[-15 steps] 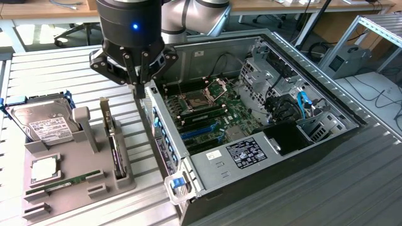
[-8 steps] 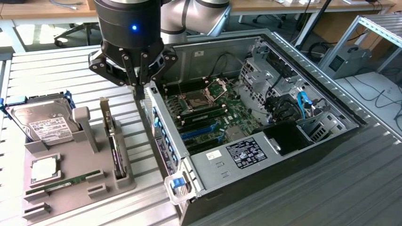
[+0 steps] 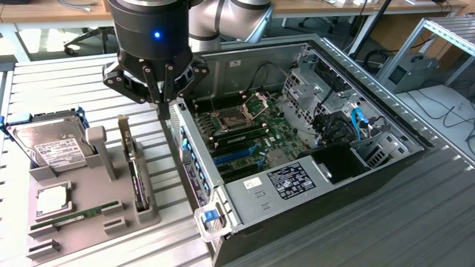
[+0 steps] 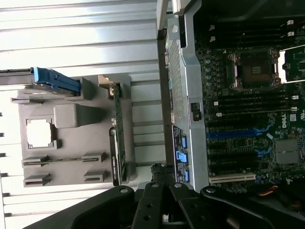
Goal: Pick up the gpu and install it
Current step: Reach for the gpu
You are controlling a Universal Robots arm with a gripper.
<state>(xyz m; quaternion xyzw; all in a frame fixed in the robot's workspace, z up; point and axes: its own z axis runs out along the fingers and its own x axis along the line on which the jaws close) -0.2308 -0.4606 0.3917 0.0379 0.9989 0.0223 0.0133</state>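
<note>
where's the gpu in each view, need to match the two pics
Exterior view: the gpu stands on edge in the grey holder, on the side nearest the open computer case, toward the exterior view's left.
Wrist view: the gpu stands on edge along the grey holder's side facing the computer case.
Shared landmark: the hard drive with blue rails, sitting in the same holder.

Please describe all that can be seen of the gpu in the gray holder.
The gpu is a slim, flat card with a dark face and a silvery metal bracket at one end. It stands on its long edge in a slot of the gray holder, between the hard drive and the computer case. Only the holder touches it; the gripper hangs apart from it.
</note>
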